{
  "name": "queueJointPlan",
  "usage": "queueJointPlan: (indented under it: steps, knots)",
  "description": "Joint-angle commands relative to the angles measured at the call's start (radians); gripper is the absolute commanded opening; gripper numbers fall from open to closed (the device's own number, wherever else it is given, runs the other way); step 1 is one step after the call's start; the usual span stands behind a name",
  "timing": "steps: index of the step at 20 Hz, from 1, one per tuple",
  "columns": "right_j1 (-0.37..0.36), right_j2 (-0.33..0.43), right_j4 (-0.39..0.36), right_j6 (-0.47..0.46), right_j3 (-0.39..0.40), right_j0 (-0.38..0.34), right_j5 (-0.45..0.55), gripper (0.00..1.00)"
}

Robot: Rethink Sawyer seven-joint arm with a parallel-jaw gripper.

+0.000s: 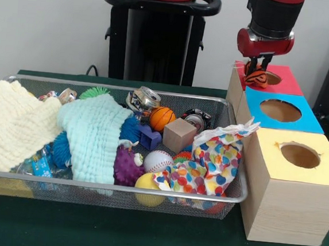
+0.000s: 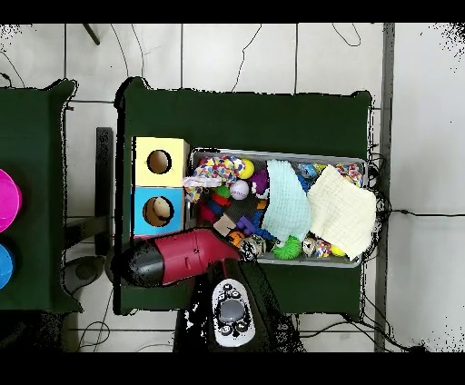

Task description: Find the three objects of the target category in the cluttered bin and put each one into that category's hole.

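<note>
My gripper [image 1: 256,73] hangs over the red-topped wooden box [image 1: 288,83] at the far right. It is shut on a small orange ball with black stripes [image 1: 257,80], held just left of the round hole [image 1: 272,79] and close above the red top. The wire mesh bin [image 1: 127,88] lies to the left, full of toys and cloths. In the overhead view the red arm [image 2: 177,257] covers the red-topped box, and the bin [image 2: 272,153] lies to its right.
A blue-topped box [image 1: 305,122] and a yellow-topped box [image 1: 327,172] stand in a row nearer the camera. The bin holds a cream cloth [image 1: 11,124], a mint cloth [image 1: 97,137], a dotted cloth [image 1: 219,156], a basketball [image 1: 162,118], a baseball [image 1: 158,161] and a wooden block [image 1: 179,134].
</note>
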Motion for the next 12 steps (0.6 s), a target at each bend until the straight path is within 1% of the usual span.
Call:
queueJointPlan:
  steps: [1,5,8,12]
  knots:
    - [0.06,0.046,0.055,0.131,0.081,-0.032,0.017,0.0]
    - [0.058,0.057,0.074,0.125,0.093,-0.035,0.016,0.0]
    - [0.054,0.065,0.093,0.115,0.105,-0.041,0.037,0.0]
    - [0.068,0.089,0.116,0.1,0.122,-0.052,0.031,0.0]
